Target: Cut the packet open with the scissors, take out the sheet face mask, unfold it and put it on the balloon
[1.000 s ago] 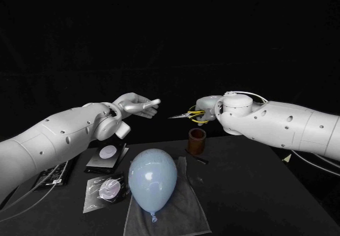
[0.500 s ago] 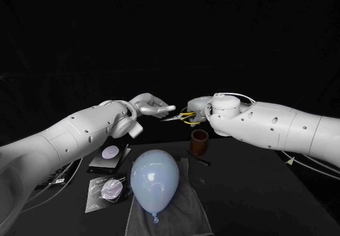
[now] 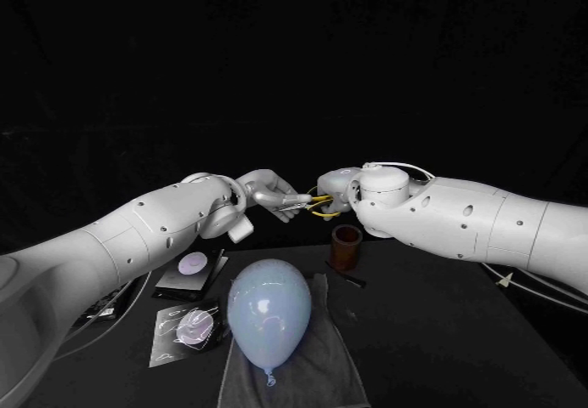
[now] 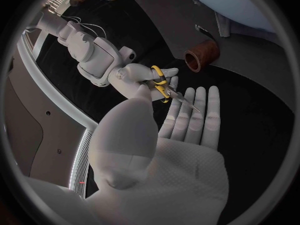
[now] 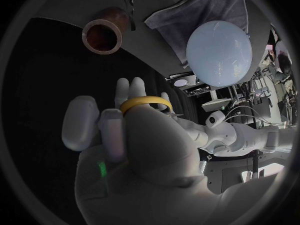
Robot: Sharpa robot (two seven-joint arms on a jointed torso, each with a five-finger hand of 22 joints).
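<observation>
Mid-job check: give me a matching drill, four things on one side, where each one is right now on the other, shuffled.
Things:
1. scissors
2. balloon
3. brown tube
4. packet

Places:
A. lying on the grey cloth
B. flat on the table, on the robot's left of the balloon
C. held in the right hand, up off the table
D. standing on the table beyond the balloon

Pairs: 1-C, 2-A, 3-D, 4-B

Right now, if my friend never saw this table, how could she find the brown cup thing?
On the black table, find the big pale blue balloon lying on the grey cloth. Just beyond its round far end stands the brown tube. It is the only upright, open-topped brown thing; its neighbours are pale or flat.
</observation>
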